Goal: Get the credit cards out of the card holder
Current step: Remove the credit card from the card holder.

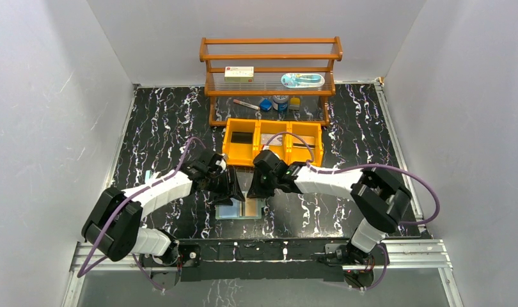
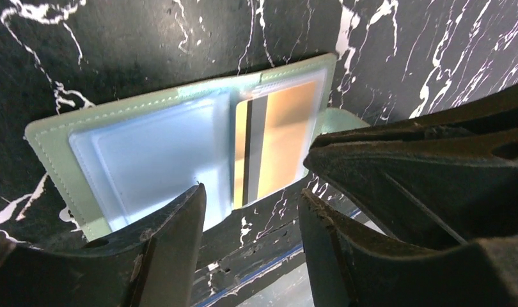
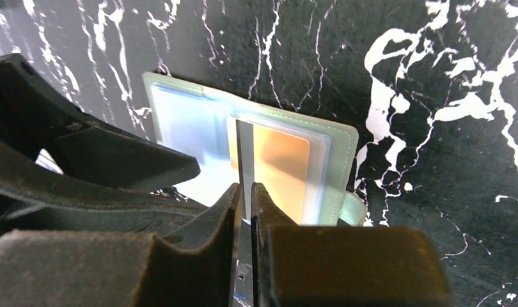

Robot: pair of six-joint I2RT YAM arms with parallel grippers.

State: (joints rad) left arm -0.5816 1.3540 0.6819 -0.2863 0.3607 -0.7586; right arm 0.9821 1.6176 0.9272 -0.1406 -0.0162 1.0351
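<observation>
left arm: bending at the elbow and angling in toward the middle of the desk, wrist tipping down, pretty much mirroring the other side
right arm: angling in from the right the same way, tip almost meeting the left one right over the card holder
left tool: hanging released, fingers standing well apart with nothing between them, sitting low over the near edge of the card holder's pale left half
right tool: showing just a thin slit between its fingers, lining up with the dark stripe of the credit card; no telling whether pinching it or only hovering there
card holder: lying open and flat on the desk between the two tools, on the near side of the orange bins and apart from them
credit card: orange-tan one sitting in the clear pocket on the right half, the side with the snap tab, stripe running next to the fold
left half: showing only a pale blue pocket, too washed out to tell what's inside
</observation>
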